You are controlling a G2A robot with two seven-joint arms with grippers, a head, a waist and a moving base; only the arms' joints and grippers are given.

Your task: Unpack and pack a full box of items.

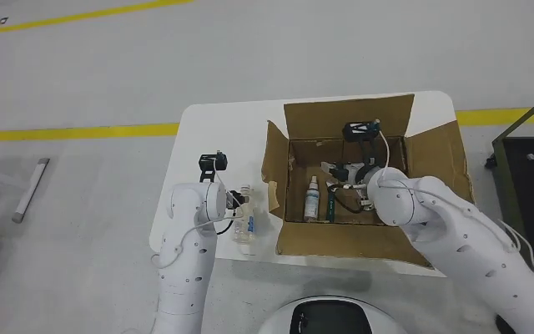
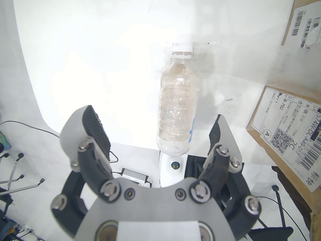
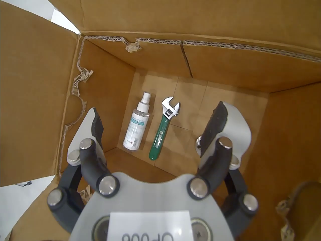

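Note:
An open cardboard box (image 1: 350, 242) sits on the white table (image 1: 217, 134). On the box floor lie a white spray bottle (image 3: 137, 124) (image 1: 311, 199) and a green-handled wrench (image 3: 163, 129) (image 1: 331, 203), side by side. My right gripper (image 3: 158, 122) (image 1: 346, 177) hangs open above the box interior, over the two items and touching neither. A clear plastic bottle (image 2: 177, 106) (image 1: 244, 225) with a white cap lies on the table just left of the box. My left gripper (image 2: 156, 127) (image 1: 237, 200) is open above the bottle's cap end, holding nothing.
The box flaps (image 1: 350, 117) fold outward on all sides, and a labelled flap (image 2: 291, 131) juts toward the bottle. A dark cabinet (image 1: 513, 167) stands off the table's right end. The bottle lies near the table's front edge (image 2: 75, 136).

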